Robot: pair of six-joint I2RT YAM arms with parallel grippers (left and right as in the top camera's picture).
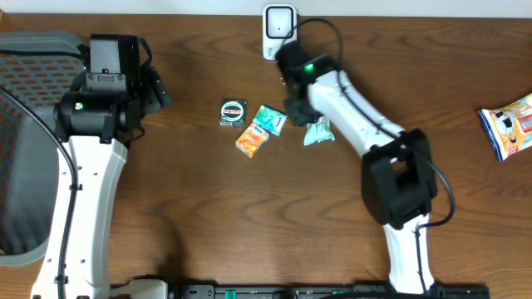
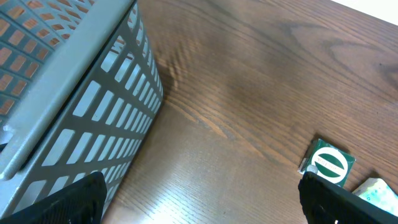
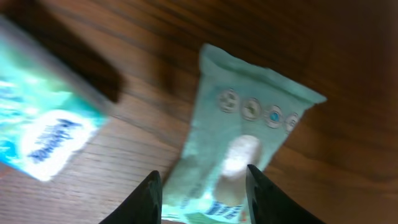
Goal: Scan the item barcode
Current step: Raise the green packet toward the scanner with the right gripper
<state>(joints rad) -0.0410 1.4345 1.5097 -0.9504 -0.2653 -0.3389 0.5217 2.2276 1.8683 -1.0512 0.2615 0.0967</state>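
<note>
Lying flat mid-table overhead: mint packet [image 1: 317, 131], at five o'clock of the white scanner [image 1: 278, 25], beneath right gripper [image 1: 306, 118]. Left wrist: left gripper [image 2: 202, 199] splayed wide, holding nothing. Right wrist: fingers [image 3: 149, 199] parted, straddling the packet, grip released.

A dark wood-grained table [image 1: 208, 216] fills the view.
</note>
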